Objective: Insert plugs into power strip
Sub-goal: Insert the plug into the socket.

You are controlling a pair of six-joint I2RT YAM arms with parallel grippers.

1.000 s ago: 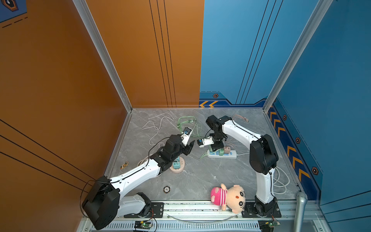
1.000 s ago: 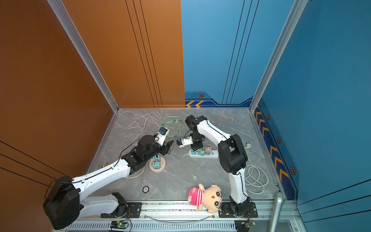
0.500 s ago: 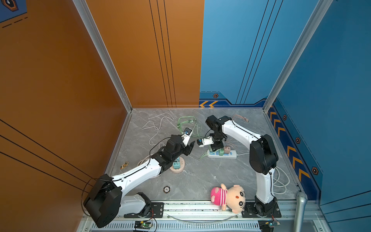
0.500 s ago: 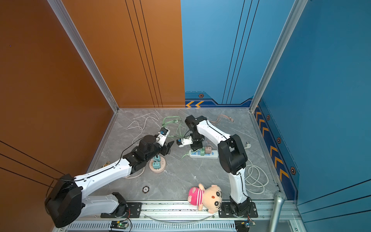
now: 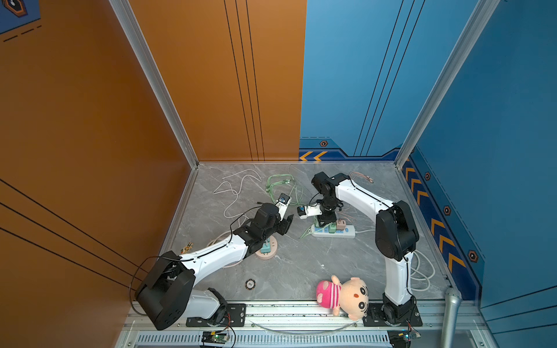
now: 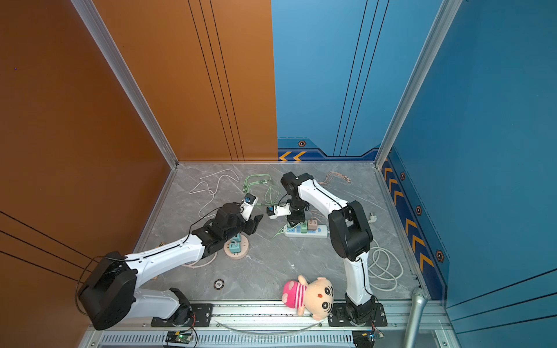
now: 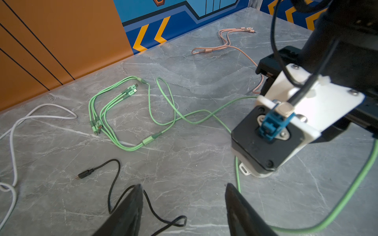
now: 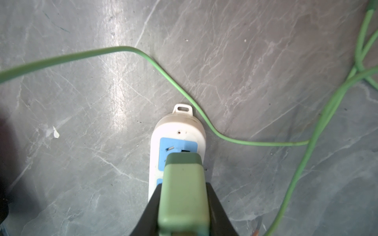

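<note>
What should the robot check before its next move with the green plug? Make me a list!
1. Right gripper shut on the green plug: ok.
2. Plug above the end socket of the power strip: ok.
3. Prongs lined up with the slots: cannot tell, hidden under the plug.
4. Green cable off the socket: ok, it passes beside the strip's end.
5. Left gripper open, empty, apart from the strip: ok.

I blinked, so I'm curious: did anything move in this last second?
The left arm edged slightly forward at its elbow; the left pincer, open, barely shifted. The right pincer stayed shut on the mint green plug over the power strip. Nothing else moved.
</note>
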